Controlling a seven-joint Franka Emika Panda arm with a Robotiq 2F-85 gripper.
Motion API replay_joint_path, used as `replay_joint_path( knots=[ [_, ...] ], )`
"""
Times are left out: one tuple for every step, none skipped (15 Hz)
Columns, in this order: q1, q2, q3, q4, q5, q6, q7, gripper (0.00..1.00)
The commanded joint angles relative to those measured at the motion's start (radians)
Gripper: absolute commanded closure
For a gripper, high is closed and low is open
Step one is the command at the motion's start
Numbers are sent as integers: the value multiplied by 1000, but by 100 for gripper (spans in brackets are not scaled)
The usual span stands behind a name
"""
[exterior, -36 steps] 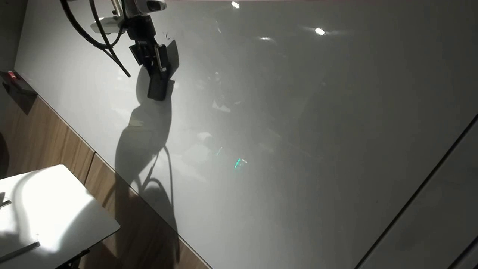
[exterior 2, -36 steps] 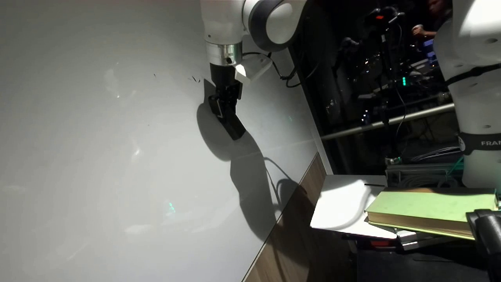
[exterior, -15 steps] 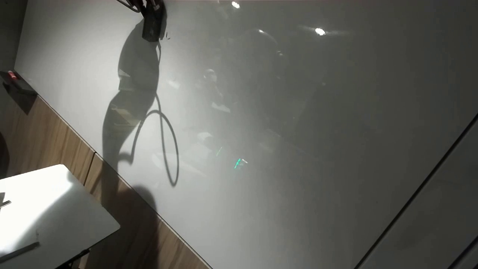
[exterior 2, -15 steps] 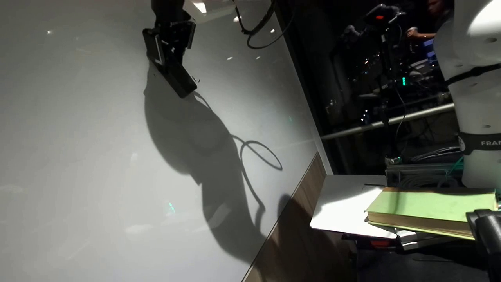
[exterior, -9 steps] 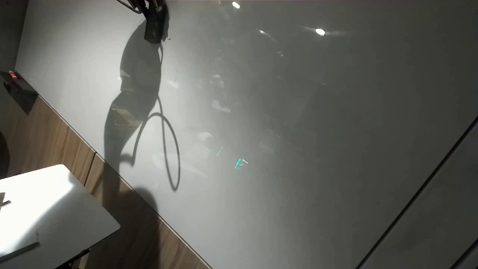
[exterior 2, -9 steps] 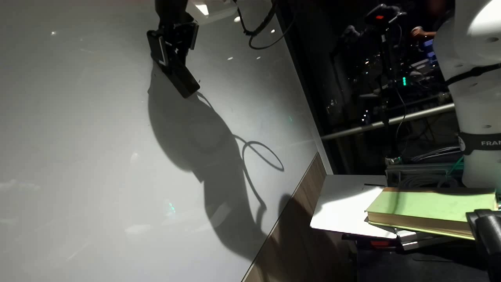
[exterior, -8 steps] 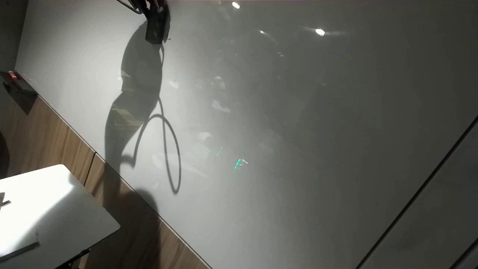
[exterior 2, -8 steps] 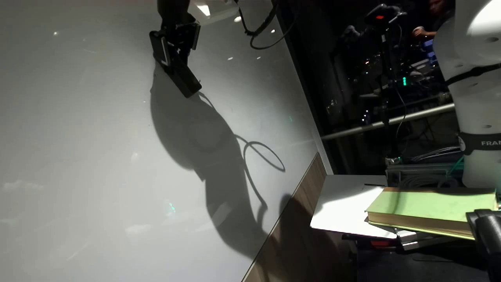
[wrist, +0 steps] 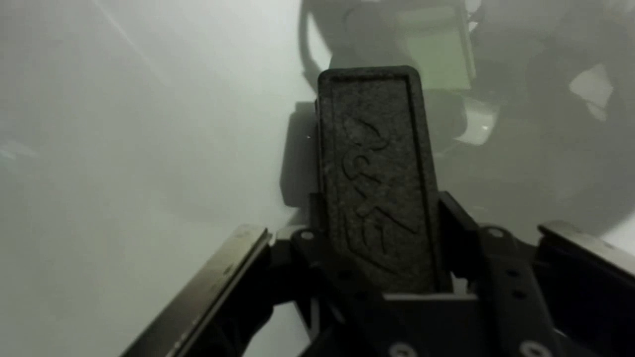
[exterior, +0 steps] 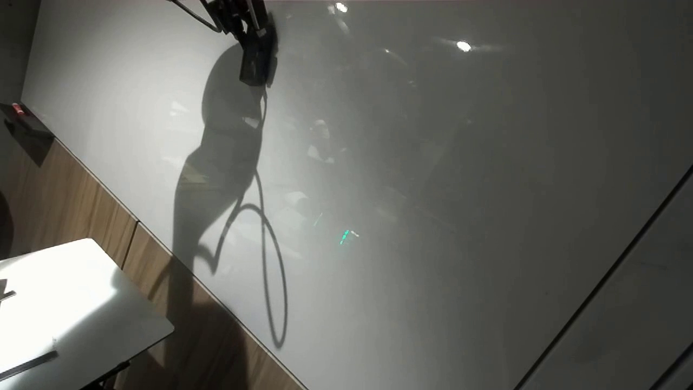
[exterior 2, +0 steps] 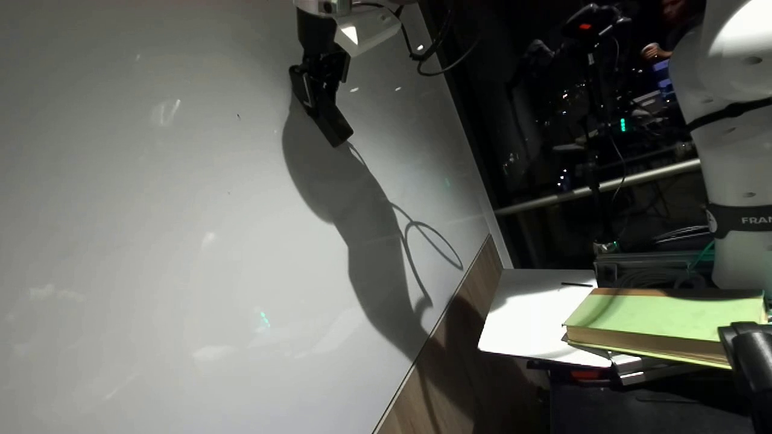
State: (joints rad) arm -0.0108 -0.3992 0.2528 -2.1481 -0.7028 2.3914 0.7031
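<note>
Wrist view: the gripper (wrist: 384, 223) clasps a black whiteboard eraser (wrist: 374, 173), one finger against each long side, the eraser's far end projecting past the fingertips and its exposed face bearing moulded lettering. Beyond it spreads the glossy whiteboard (wrist: 124, 198); whether the eraser's hidden face touches the board cannot be told. In both exterior views, the eraser appears in the upper part, and the arm's shadow (exterior: 227, 157) runs from it across the board, a looped cable shadow (exterior: 285, 295) alongside. In an exterior view, wood-grain panelling (exterior: 81, 184) borders the board, a white tabletop (exterior: 113, 314) shows at lower left, and a black ledge (exterior: 38, 127) at the board's edge carries a red object (exterior: 18, 109). In an exterior view, a thick green book (exterior 2: 663, 310) overlaps the white tabletop; just above it is the white robot base (exterior 2: 745, 259), and a person (exterior 2: 654, 50) appears in the dim background.
</note>
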Motion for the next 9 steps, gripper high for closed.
replay_joint_path(
  knots=[
    [-79, 75, -79, 10, -52, 102, -24, 70],
    [-86, 78, -96, -8, -46, 115, -32, 70],
    [-74, 63, -97, -41, -17, 95, -40, 70],
    [-62, 37, -96, -87, 5, 83, -44, 70],
    [-46, 5, -96, -144, 30, 81, -46, 70],
    [-29, -25, -95, -201, 56, 80, -50, 70],
    [-12, -54, -91, -259, 84, 88, -54, 70],
    [7, -83, -81, -317, 114, 98, -59, 70],
    [26, -110, -72, -373, 147, 115, -65, 70]
  ],
)
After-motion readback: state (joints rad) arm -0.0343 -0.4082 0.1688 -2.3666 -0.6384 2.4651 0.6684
